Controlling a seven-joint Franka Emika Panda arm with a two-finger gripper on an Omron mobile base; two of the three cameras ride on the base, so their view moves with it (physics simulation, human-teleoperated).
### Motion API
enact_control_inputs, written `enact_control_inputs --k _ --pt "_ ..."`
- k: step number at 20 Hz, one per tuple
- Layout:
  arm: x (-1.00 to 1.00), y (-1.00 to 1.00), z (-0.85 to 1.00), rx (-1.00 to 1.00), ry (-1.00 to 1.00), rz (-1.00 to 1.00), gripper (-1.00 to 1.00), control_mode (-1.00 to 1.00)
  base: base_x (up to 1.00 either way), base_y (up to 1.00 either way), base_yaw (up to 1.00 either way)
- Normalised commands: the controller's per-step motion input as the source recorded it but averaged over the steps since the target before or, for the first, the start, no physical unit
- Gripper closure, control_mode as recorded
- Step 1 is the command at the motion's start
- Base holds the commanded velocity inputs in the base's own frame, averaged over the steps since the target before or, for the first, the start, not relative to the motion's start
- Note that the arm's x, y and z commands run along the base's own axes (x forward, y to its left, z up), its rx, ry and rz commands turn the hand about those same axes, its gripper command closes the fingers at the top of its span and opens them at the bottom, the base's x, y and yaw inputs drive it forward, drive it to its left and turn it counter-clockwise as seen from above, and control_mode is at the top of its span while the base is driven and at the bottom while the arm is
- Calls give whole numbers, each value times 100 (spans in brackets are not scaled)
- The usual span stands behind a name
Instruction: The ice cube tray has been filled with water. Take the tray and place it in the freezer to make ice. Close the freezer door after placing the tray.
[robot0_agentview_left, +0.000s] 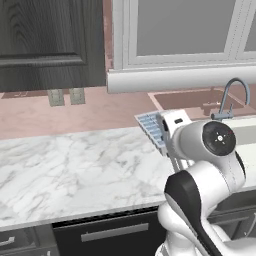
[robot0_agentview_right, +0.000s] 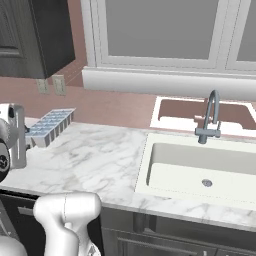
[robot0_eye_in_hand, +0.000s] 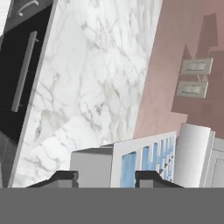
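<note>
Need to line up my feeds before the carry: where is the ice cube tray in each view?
Left base view: ice cube tray right of centre, just left of the arm, lifted above the marble counter.
Right base view: at the left edge, above the counter.
Hand view: low centre, just above the hand, blue cells showing.
Shared landmark: the two wall outlets.

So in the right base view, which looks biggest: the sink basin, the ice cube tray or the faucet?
1. Sink basin, clearly largest.
2. Ice cube tray and faucet look about alike, so I won't rank them.
</note>
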Motion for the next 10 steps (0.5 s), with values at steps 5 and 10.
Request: enact_control_inputs --k 5,10 --pt "-11 0 0 2 0 0 100 100 -21 0 0" --pt "0 0 0 0 0 0 100 100 -98 0 -1"
